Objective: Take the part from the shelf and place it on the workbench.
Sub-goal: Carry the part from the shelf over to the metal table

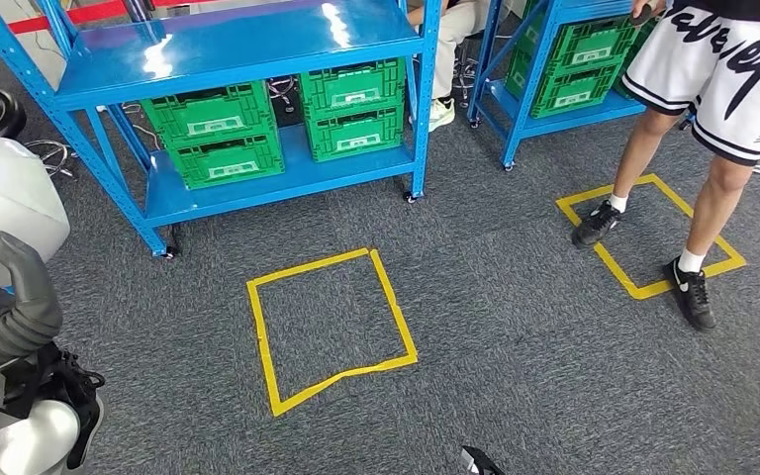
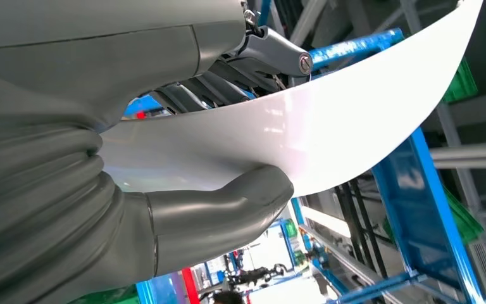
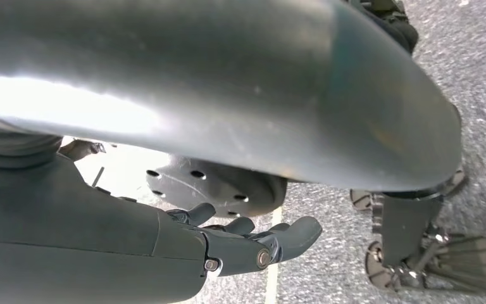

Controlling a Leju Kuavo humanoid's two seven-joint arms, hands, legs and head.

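The part [image 1: 5,198] is a large white curved shell at the left edge of the head view. My left hand [image 1: 22,302] grips its lower edge, the grey thumb lying up against the white surface. In the left wrist view the white part [image 2: 329,120] sweeps across the picture, pinched between my thumb [image 2: 228,202] and the darker fingers [image 2: 202,88] on its other side. My right hand [image 3: 234,244] hangs low by my body above the carpet, its fingers loosely extended with nothing in them.
A blue shelf [image 1: 257,49] on castors stands ahead with green crates [image 1: 223,134] on its lower level. A second blue shelf [image 1: 564,59] stands at the back right. A person [image 1: 712,89] in white shorts stands in a yellow taped square [image 1: 653,237]. Another taped square [image 1: 329,327] marks the grey carpet.
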